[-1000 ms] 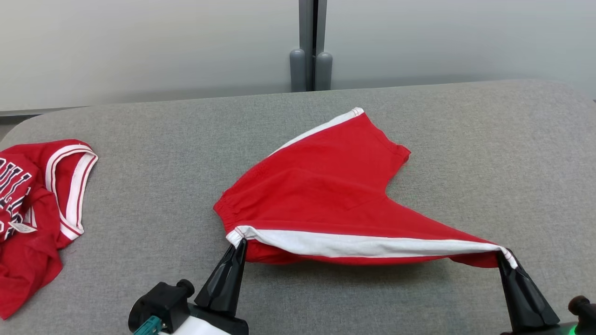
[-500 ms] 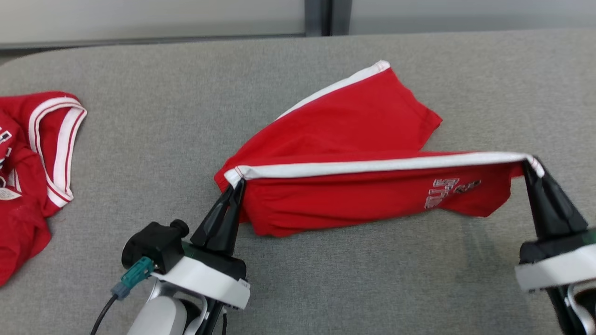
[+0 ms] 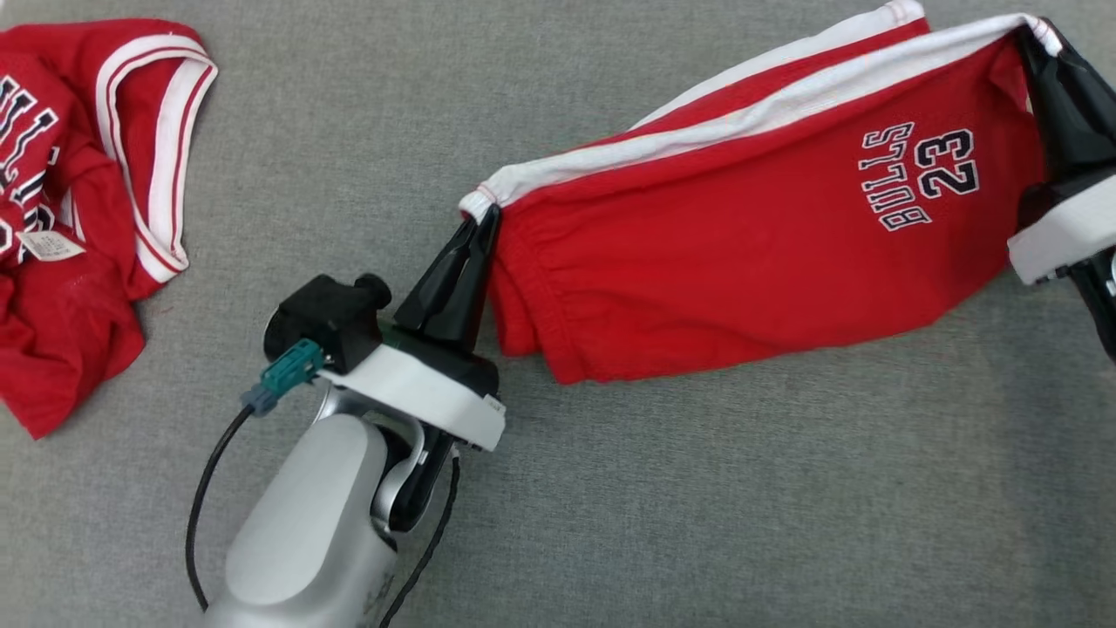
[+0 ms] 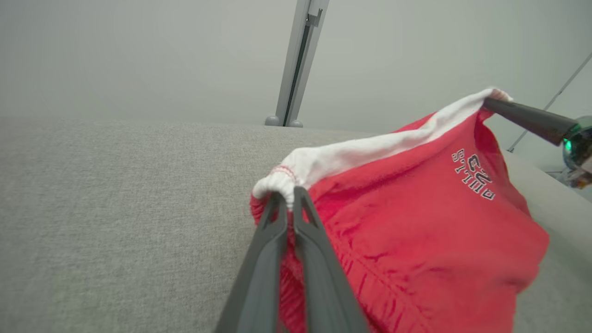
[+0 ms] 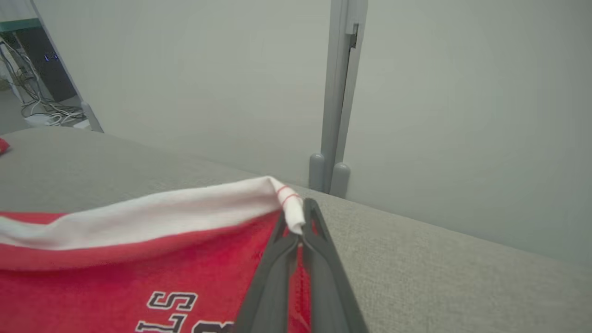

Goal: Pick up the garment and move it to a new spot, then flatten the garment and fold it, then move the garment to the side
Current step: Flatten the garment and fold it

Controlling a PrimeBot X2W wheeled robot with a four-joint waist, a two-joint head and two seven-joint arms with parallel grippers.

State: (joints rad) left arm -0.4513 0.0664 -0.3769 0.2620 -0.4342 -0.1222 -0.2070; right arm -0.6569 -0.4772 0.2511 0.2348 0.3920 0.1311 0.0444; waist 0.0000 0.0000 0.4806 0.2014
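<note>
my left claw [image 3: 482, 225] is pinched tight on one corner of the red fabric shorts with white side stripes [image 3: 741, 262], right where a white stripe meets the gathered elastic waistband. my right claw [image 3: 1033, 35] is clamped just as tight on the other end of that same stripe, at the leg hem corner. the stripe runs taut between my two claws, and the rest of the shorts hangs below it in a loose sheet. the printed "bulls 23" sits near my right claw and reads sideways from my head. the shorts are held up over the grey woven upholstered surface [image 3: 697, 506], well short of its far edge, with a soft shadow beneath them. i cannot tell whether the lowest fold touches the fabric. toward the surface's left side, well apart from the shorts, a crumpled red basketball jersey with white-trimmed openings [image 3: 78, 296] lies flat. past the far edge stands a pale wall with a grey upright post [image 5: 340, 92].
</note>
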